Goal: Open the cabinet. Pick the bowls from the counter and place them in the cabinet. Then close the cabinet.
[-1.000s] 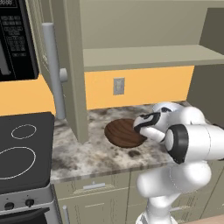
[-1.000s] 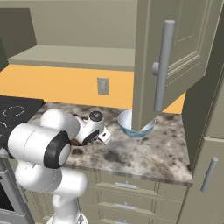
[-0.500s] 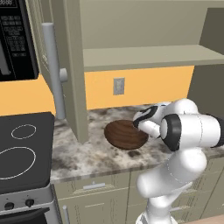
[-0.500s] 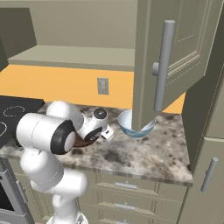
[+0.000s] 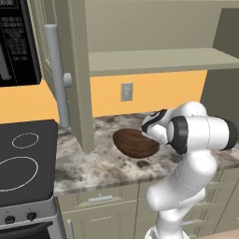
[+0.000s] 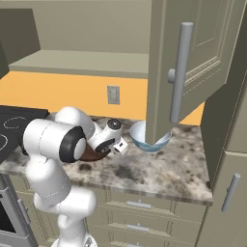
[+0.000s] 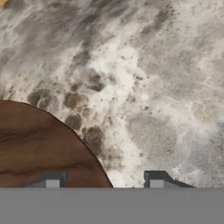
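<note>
The wide brown wood-grain bowl (image 5: 134, 143) sits on the speckled counter (image 5: 100, 164). My gripper (image 5: 150, 138) hangs over its right rim. In the hand view my gripper (image 7: 104, 181) straddles that rim. One fingertip (image 7: 52, 182) is over the bowl's (image 7: 39, 148) inside and the other is over bare counter (image 7: 157, 83), with gaps on both sides. The white and light-blue bowl (image 6: 147, 140) stands further right, partly behind the open cabinet door (image 6: 193, 62). Both doors of the cabinet (image 5: 77, 70) stand open over a bare shelf (image 5: 158, 59).
A black stove top (image 5: 23, 163) adjoins the counter on the left, under a microwave (image 5: 16, 42). A wall outlet (image 5: 126, 92) is behind the bowls. Drawers (image 6: 140, 207) run below the counter. A tall cupboard (image 6: 231, 169) closes off the right end.
The hand has risen slightly at the brown bowl's rim and the arm's elbow has risen. The brown bowl has tipped a little; the white and light-blue bowl lies where it was.
</note>
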